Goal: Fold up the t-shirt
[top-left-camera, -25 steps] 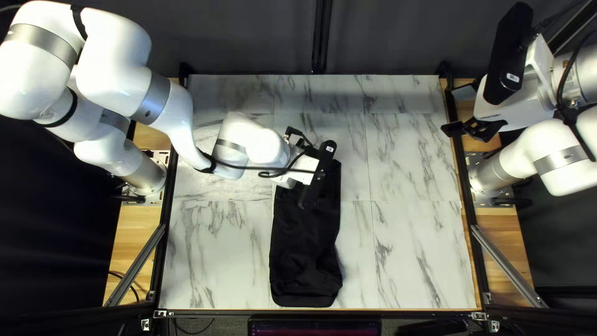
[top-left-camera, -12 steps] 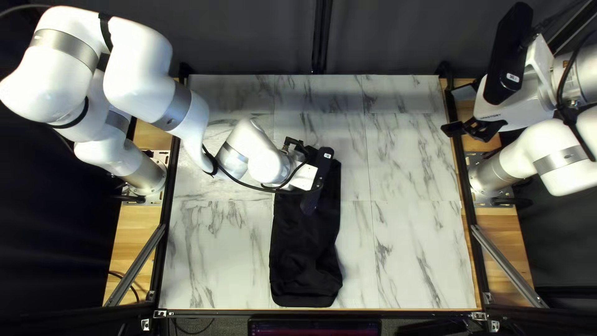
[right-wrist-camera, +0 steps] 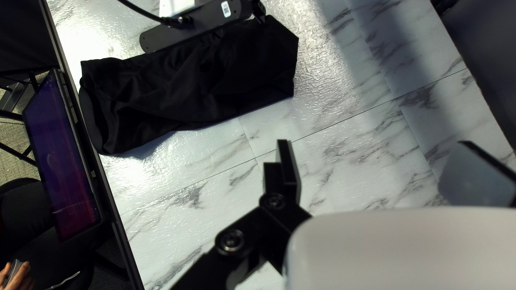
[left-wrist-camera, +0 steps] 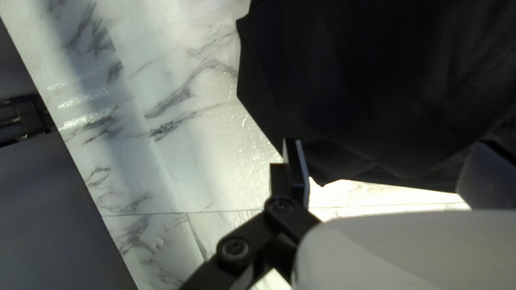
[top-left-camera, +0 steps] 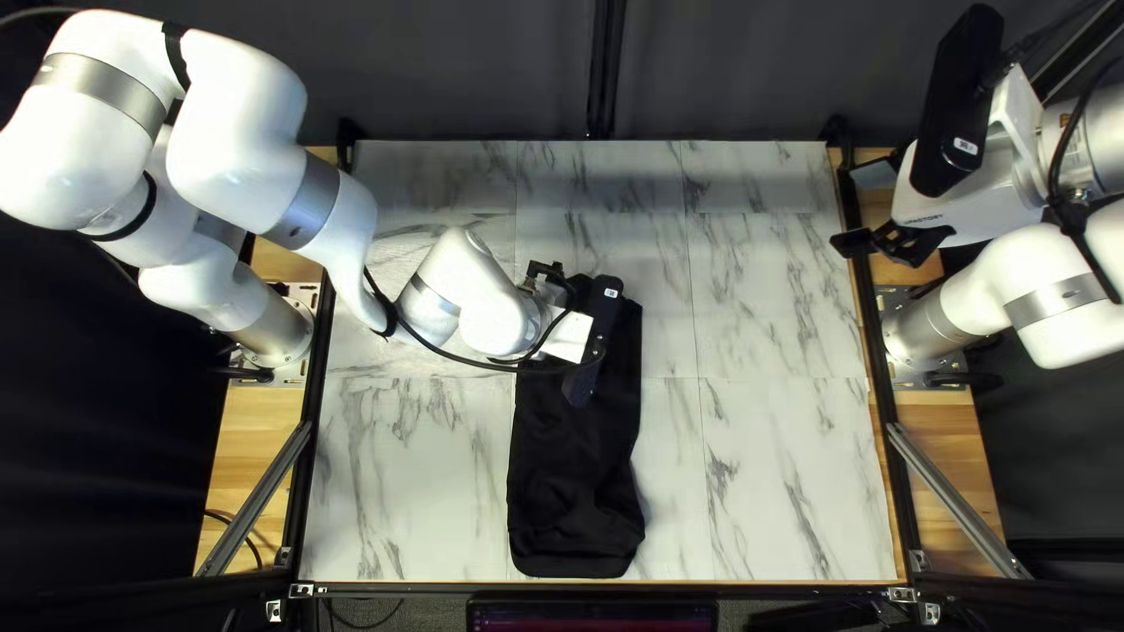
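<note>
The left tool (top-left-camera: 570, 334) hangs over the far part of the black t-shirt (top-left-camera: 574, 468), its fingers spread wide, with the cloth's far end ahead of and partly between them; whether either finger touches the cloth, I cannot tell. The t-shirt lies as a long, narrow bundle on the marble-patterned bench (top-left-camera: 773, 468), a little left of the middle, running from near to far. Its near end sits close to the near edge, with loose creases along it. The right tool (top-left-camera: 863, 208) hangs at the right edge, well apart from the cloth, its fingers spread too. Beyond the near edge are a screen (right-wrist-camera: 59, 161) and a person's hand (right-wrist-camera: 17, 275).
</note>
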Controlling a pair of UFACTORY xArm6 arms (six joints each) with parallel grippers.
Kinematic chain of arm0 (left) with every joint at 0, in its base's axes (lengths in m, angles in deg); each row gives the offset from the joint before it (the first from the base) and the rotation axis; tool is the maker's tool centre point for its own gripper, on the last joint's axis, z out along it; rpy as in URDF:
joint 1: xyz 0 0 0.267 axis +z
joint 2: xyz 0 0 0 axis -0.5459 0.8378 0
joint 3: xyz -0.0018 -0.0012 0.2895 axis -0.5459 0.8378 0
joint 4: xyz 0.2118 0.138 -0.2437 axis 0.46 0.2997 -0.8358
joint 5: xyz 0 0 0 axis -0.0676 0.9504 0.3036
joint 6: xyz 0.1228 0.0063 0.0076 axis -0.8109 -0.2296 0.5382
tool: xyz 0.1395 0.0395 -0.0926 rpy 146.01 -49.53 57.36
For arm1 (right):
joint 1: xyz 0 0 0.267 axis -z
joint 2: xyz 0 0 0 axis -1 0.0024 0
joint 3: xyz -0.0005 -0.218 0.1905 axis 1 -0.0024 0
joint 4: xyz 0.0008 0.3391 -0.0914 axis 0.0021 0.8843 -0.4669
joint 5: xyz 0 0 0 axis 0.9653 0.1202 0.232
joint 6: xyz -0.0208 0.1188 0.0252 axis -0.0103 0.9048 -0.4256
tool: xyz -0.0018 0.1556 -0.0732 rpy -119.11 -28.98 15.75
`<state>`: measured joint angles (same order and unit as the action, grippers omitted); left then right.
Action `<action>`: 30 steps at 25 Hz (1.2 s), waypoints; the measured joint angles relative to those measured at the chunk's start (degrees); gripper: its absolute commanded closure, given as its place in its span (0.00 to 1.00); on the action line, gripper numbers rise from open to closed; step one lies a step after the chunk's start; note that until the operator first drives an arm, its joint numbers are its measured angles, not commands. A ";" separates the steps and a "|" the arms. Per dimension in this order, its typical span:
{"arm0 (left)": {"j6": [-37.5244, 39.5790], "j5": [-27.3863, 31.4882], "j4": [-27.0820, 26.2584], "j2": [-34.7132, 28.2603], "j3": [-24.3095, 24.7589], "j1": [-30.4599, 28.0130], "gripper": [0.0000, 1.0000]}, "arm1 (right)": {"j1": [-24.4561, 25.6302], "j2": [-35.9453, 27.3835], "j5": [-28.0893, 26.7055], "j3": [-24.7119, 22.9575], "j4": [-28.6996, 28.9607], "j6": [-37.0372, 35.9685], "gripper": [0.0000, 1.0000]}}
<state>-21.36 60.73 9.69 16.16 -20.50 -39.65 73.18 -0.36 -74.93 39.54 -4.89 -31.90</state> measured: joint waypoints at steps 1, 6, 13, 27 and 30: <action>0.57 -0.09 0.22 0.04 0.21 -0.16 0.00 | 0.00 0.00 0.00 0.00 0.00 0.00 0.00; 3.66 1.14 0.89 -1.20 1.94 -1.47 0.00 | 0.00 0.00 0.00 0.00 0.00 0.00 0.00; 4.82 1.74 1.34 -0.28 1.84 -0.58 0.11 | 0.00 0.00 0.00 0.00 0.00 0.00 0.00; 2.61 8.03 -3.98 -2.39 -0.10 -4.66 1.00 | 0.00 0.00 0.00 0.00 0.00 0.00 0.00; 0.82 10.91 -6.22 -3.02 -2.21 -6.03 1.00 | 0.00 0.00 0.00 0.00 0.00 0.00 0.00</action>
<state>-20.55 71.63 3.47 13.14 -22.71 -45.68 73.18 -0.36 -74.93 39.54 -4.89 -31.90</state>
